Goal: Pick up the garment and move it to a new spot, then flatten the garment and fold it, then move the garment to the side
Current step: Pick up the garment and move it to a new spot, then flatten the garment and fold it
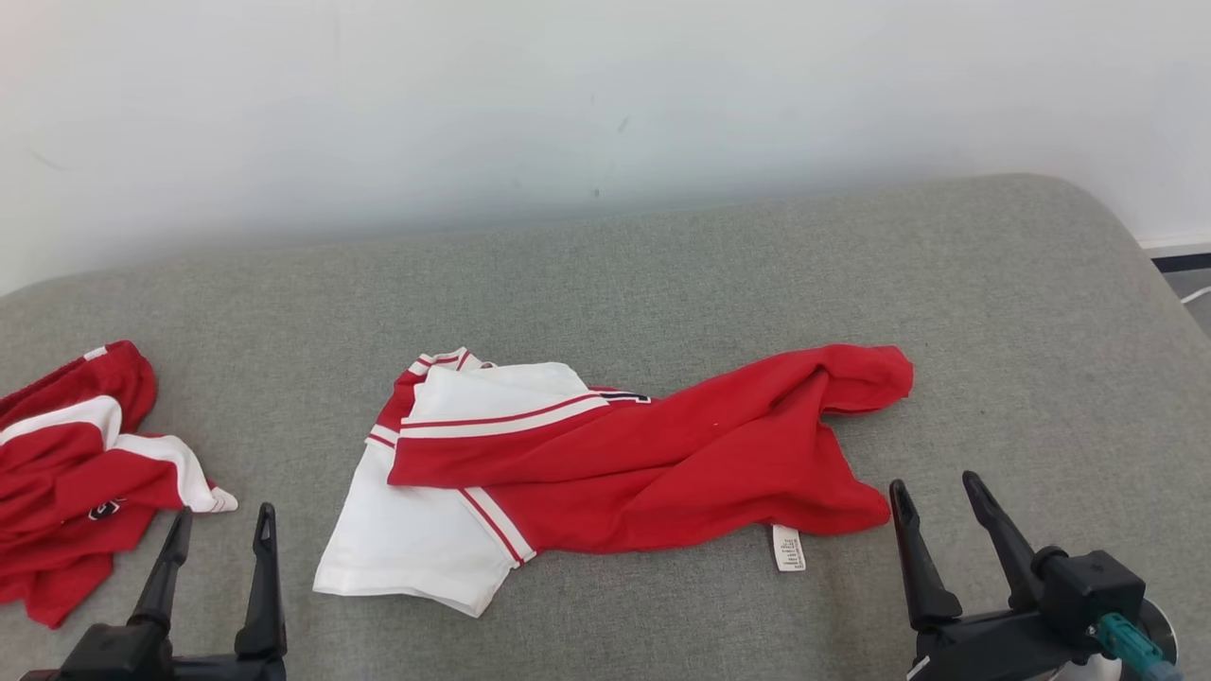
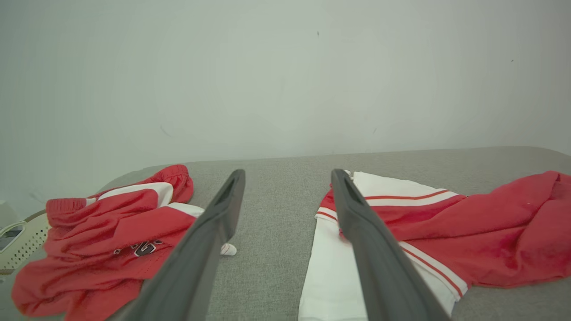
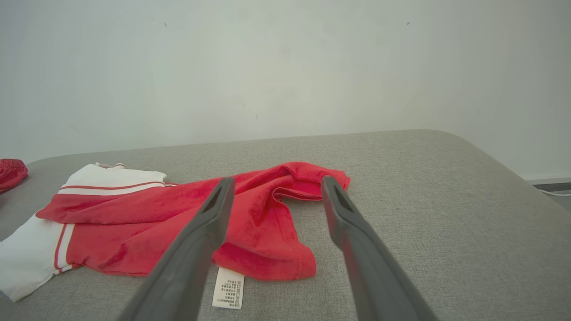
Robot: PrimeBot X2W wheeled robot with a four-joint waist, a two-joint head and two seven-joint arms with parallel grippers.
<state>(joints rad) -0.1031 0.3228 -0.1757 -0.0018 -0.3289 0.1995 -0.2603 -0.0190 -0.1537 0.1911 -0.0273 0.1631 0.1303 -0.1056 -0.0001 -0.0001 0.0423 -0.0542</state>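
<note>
Jaws on both sides stand wide apart w/ nothing between them: L gripper point(image 1: 223, 515) sits low at near left, R gripper point(image 1: 935, 484) low at near right, fingers pointing toward the wall point(image 1: 605, 104). The garment point(image 1: 643, 454), red w/ white panels & stripes, lies mid-surface between the two, crumpled. The white part is bunched at its left end, the red part twisted & rolled toward the right, and a white label point(image 1: 788, 549) pokes out at its near edge just beside the R gripper. Neither gripper touches it. A 2nd garment point(image 1: 76, 473), same colours, lies heaped at far left on the grey surface point(image 1: 1022, 312), well apart from the first. It looks dumped rather than folded, so prob. not a finished item, but can't tell for sure. Progress, as I judge it: approx. nil. No pick, no flatten, no fold, no move aside visible. All steps are left, starting w/ a grasp, likely at the red end near the R gripper.
</note>
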